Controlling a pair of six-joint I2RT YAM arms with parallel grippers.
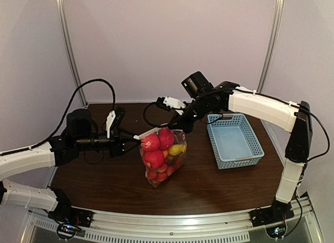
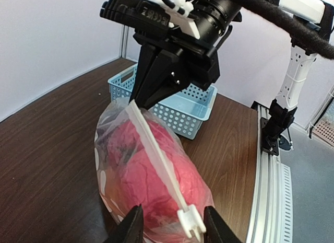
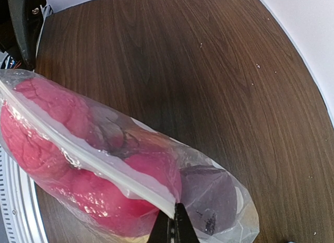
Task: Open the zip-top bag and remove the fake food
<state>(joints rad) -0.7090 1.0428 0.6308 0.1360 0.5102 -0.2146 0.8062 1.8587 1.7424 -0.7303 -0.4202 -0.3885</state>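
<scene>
Left of the light-blue basket (image 1: 245, 158), the zip-top bag (image 1: 180, 134) stands on the brown surface (image 1: 104, 185), full of fake food (image 1: 155, 158). The right fingers (image 3: 182, 230) are clenched on the zip strip's (image 2: 156, 154) basket-side end. The left fingers (image 2: 130, 227) stand parted astride the slider (image 2: 190, 222) at its far end.

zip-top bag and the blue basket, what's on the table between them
Nothing: bare brown table between the zip-top bag and the basket, clearest in the top view.
</scene>
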